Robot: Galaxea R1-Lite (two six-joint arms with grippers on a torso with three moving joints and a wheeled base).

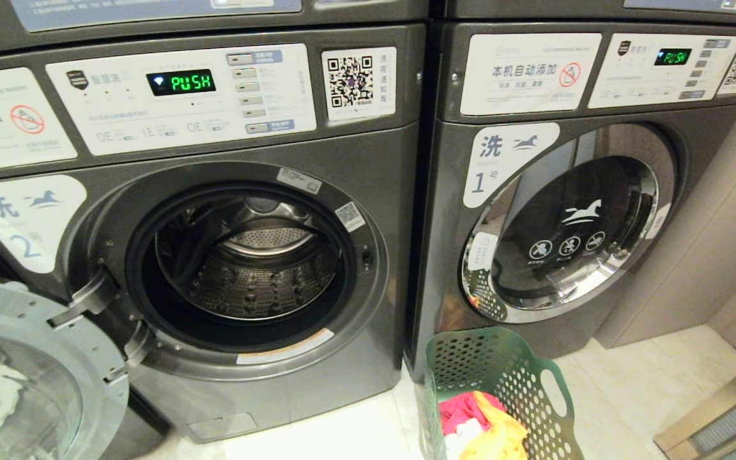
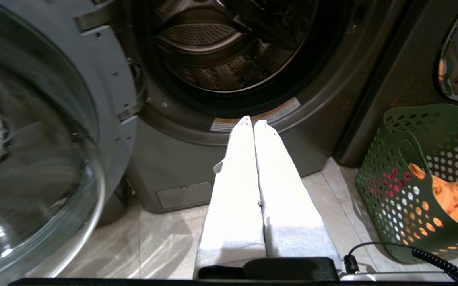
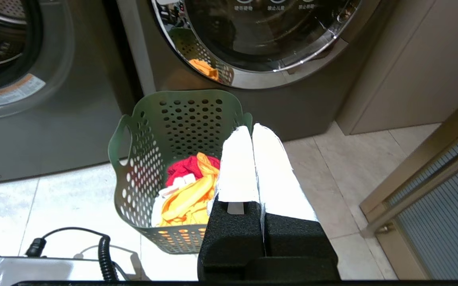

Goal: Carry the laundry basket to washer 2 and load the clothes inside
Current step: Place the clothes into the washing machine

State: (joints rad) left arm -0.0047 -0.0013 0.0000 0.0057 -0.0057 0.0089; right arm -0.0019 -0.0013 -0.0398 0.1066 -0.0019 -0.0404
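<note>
Basket position: the laundry basket [image 1: 502, 396] on the tiled floor [image 1: 355, 434], in front of the gap between the two machines, nearer the foot of washer 1 [image 1: 559, 211] than the open drum.
Carrying step: judged done or nearly so; basket already beside washer 2 [image 1: 240, 255].
Washer 2 readiness: door [image 1: 23, 377] swung fully open to the robot's left, drum [image 1: 253, 268] bare, nothing inside as far as visible.
Loading step: not begun; the clothes [image 1: 486, 425] all in the basket, red, yellow-orange and a bit of white in one heap.
Left gripper [image 2: 253, 121]: fingers pressed together, holding nothing, pointing at the lower rim of washer 2's opening, apart from it.
Right gripper [image 3: 247, 129]: fingers pressed together, empty, hovering above the basket's rim on the side away from washer 2, no contact with the garments.
Remaining: open a gripper, reach into the basket, lift each garment, pass it through the round opening.
Surroundings: washer 1 closed, chrome-rimmed glass mirroring the basket; beige wall panel [image 1: 713, 243] to the right; both displays reading PUSH.
Obstacles: open door crowding the left arm's side; tall basket walls narrowing the reach to the clothes; coiled black cable [image 3: 103, 254] near the basket in the right wrist view.
</note>
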